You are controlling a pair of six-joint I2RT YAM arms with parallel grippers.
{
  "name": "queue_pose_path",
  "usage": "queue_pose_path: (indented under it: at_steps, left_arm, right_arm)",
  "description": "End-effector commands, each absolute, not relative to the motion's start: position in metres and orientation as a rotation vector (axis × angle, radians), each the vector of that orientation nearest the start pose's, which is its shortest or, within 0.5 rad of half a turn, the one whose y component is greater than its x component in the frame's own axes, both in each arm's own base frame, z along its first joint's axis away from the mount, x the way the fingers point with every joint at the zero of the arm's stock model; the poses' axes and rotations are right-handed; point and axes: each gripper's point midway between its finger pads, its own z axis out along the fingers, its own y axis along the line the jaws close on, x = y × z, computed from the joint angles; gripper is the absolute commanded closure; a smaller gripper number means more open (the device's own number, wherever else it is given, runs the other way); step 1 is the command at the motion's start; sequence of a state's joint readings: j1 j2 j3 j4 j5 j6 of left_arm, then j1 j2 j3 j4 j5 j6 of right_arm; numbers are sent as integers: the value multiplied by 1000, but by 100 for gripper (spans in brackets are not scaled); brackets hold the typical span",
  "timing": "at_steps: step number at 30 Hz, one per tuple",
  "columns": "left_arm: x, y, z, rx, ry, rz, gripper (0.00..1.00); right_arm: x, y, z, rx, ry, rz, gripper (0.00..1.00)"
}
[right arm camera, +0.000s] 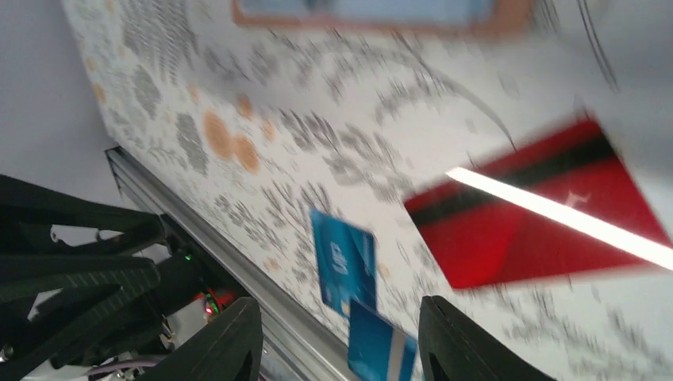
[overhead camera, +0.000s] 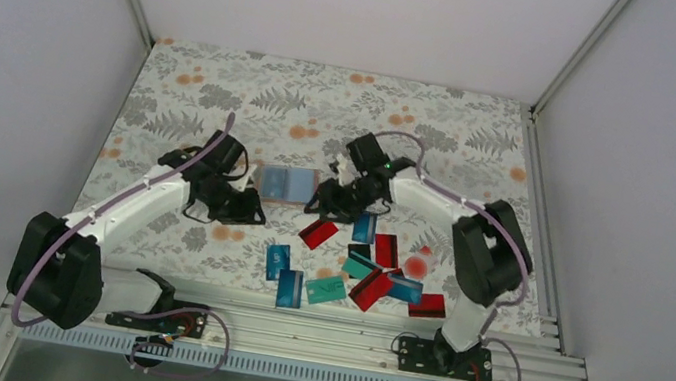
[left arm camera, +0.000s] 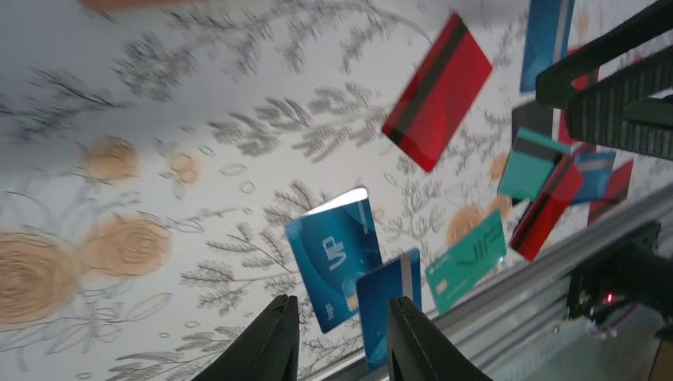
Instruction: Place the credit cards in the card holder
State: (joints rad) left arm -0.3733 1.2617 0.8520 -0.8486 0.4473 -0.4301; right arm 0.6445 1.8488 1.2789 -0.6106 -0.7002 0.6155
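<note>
The card holder [overhead camera: 284,201] lies open at mid-table, tan-rimmed, with blue card faces showing in it; its rim also shows at the top of the right wrist view [right arm camera: 516,17]. Several credit cards lie loose in front of it: a red card [overhead camera: 318,233], a blue VIP card [overhead camera: 278,261], a blue card [overhead camera: 290,288], a teal card [overhead camera: 326,289] and more in a pile [overhead camera: 381,278]. My left gripper [overhead camera: 248,211] is open and empty just left of the holder's front corner. My right gripper [overhead camera: 317,206] is open and empty between the holder and the red card [right arm camera: 540,214].
An aluminium rail [overhead camera: 344,328] runs along the table's near edge, close to the front cards. White walls close in the left, right and back. The floral cloth [overhead camera: 326,108] covers the table. The left wrist view shows the blue VIP card [left arm camera: 337,266] under my left gripper [left arm camera: 341,341].
</note>
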Motion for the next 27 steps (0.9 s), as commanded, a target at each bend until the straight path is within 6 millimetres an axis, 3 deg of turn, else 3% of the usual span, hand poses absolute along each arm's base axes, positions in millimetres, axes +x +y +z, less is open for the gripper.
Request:
queue_pose_path:
  at_steps: [1, 8, 13, 19, 27]
  left_arm:
    - [193, -182, 95, 175, 2926, -916, 71]
    - [176, -194, 79, 278, 2938, -1002, 72]
    - [168, -204, 73, 337, 2948, -1072, 75]
    - [159, -216, 58, 405, 3016, -1071, 76]
    - [150, -227, 42, 481, 3073, -1034, 79]
  right_arm:
    - [228, 325, 96, -27, 2998, 1183, 50]
    - [151, 322, 100, 74, 3031, 1224, 41]
    - [111, 331, 83, 106, 3056, 1249, 37]
    - [89, 344, 62, 82, 3061, 1218, 38]
    - [71, 342, 34, 145, 3088, 1160, 41]
